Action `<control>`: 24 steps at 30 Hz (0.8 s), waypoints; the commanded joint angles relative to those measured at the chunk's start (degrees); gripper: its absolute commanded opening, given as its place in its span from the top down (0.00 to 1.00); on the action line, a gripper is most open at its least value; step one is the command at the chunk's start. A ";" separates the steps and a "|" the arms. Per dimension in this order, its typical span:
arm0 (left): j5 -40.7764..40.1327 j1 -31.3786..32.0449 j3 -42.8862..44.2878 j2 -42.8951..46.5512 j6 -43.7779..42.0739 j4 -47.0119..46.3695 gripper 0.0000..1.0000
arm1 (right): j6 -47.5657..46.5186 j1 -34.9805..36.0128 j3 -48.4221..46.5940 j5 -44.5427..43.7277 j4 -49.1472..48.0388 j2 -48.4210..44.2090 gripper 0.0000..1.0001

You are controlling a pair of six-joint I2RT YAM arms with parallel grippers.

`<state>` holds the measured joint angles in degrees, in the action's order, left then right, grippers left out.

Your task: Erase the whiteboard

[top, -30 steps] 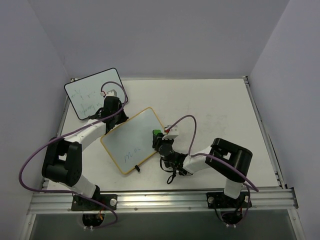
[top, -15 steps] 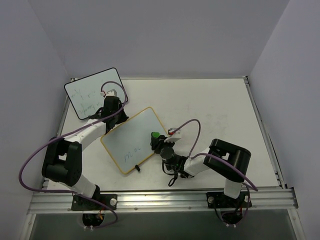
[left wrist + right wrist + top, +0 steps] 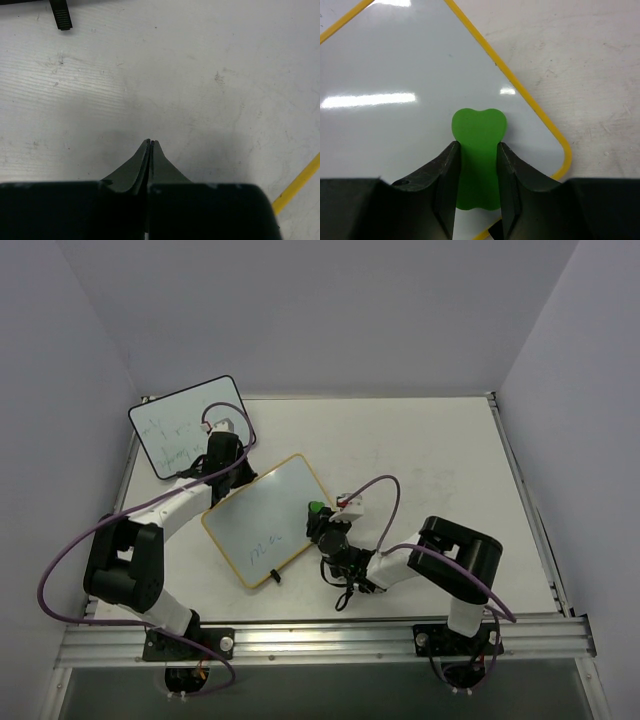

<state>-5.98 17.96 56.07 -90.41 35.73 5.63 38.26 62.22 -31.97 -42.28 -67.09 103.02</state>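
Observation:
The yellow-framed whiteboard (image 3: 255, 510) lies tilted on the table, with faint writing (image 3: 264, 550) near its near edge. My right gripper (image 3: 319, 516) is shut on a green eraser (image 3: 316, 507) at the board's right edge. In the right wrist view the eraser (image 3: 478, 150) sits between my fingers, my gripper (image 3: 476, 146) over the white surface (image 3: 410, 65) near a rounded corner. My left gripper (image 3: 236, 462) is shut and empty, by the board's far-left edge. Its closed tips (image 3: 150, 142) point at bare table, with the yellow frame (image 3: 297, 182) at the lower right.
A black-framed whiteboard (image 3: 188, 425) with writing stands at the back left, against the wall. One of its black clip feet (image 3: 61, 15) shows in the left wrist view. Purple cables loop from both arms. Walls enclose the table on three sides.
My right gripper with the green eraser has shifted slightly along the board's right edge, left then back right. The left arm has not moved.

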 commanded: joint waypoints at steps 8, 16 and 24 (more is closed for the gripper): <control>1.67 1.47 -1.49 -1.44 -1.18 3.42 0.98 | -12.68 9.85 -13.38 5.62 9.88 11.05 0.96; 1.67 1.73 -0.79 -1.52 -1.18 4.22 0.98 | -19.09 14.42 -19.27 9.94 9.87 15.45 0.96; 1.41 2.08 -0.61 -1.52 -1.01 4.30 0.98 | -17.79 15.48 -19.81 2.57 13.56 16.43 1.00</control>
<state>-6.17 17.96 56.01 -90.54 35.55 5.72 19.03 78.94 -53.69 -41.39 -65.63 115.52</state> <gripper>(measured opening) 0.031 0.282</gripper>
